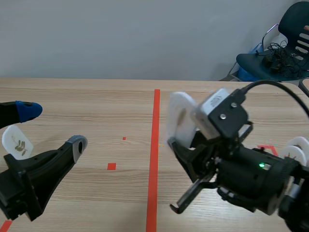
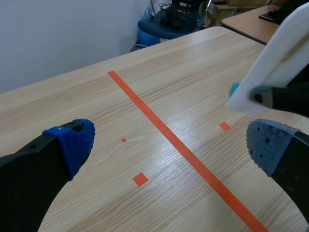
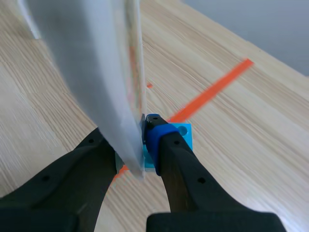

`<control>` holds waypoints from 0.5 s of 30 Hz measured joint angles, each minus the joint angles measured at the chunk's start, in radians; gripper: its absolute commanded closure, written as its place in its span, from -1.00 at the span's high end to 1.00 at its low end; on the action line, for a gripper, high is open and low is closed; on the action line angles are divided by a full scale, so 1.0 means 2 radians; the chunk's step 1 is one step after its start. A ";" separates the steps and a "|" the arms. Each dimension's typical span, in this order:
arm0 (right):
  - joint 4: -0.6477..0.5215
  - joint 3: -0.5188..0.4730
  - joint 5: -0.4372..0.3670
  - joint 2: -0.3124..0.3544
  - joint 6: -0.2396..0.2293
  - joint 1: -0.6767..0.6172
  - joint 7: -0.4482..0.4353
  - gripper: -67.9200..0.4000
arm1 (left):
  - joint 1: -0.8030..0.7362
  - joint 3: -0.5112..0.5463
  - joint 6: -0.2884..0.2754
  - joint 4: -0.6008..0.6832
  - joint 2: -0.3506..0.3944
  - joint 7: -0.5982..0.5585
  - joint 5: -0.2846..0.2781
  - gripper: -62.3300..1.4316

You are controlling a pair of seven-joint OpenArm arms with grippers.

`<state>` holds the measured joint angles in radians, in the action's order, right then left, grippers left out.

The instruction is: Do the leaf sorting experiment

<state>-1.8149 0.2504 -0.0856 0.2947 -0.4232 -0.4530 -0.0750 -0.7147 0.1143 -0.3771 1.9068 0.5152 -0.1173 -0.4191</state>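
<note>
The black right arm [image 1: 251,179] has a white screwed camera block [image 1: 221,115]. The left gripper [image 2: 169,145] has blue dotted pads [image 2: 72,142].

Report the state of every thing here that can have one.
Left gripper: open, empty.
Right gripper: shut on the held disc.
Held disc: lifted off the table, standing on edge.
Leaf disc: resting on the table by the left gripper, ungripped.
Discs by the right arm: ungripped, partly hidden.

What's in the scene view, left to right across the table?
left gripper, open → small orange-red square → long tape line → held white disc, pinched in the right gripper → more white discs near the right edge.
</note>
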 measured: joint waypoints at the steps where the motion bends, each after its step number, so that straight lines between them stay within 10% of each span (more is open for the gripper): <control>1: -0.014 -0.021 -0.006 0.000 0.000 -0.019 0.008 -0.89 | 0.000 0.000 0.000 0.000 0.000 0.000 0.000 1.00; 8: -0.004 -0.128 -0.039 -0.001 0.027 -0.055 0.029 -0.89 | 0.000 0.000 0.000 0.000 0.000 0.000 0.000 1.00; 15: 0.138 -0.153 -0.053 -0.002 0.032 0.016 0.020 -0.89 | 0.000 0.000 0.000 0.000 0.000 0.000 0.000 1.00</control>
<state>-1.5387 -0.0555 -0.1909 0.2909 -0.3588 -0.4217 -0.0341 -0.7147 0.1143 -0.3771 1.9068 0.5156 -0.1173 -0.4187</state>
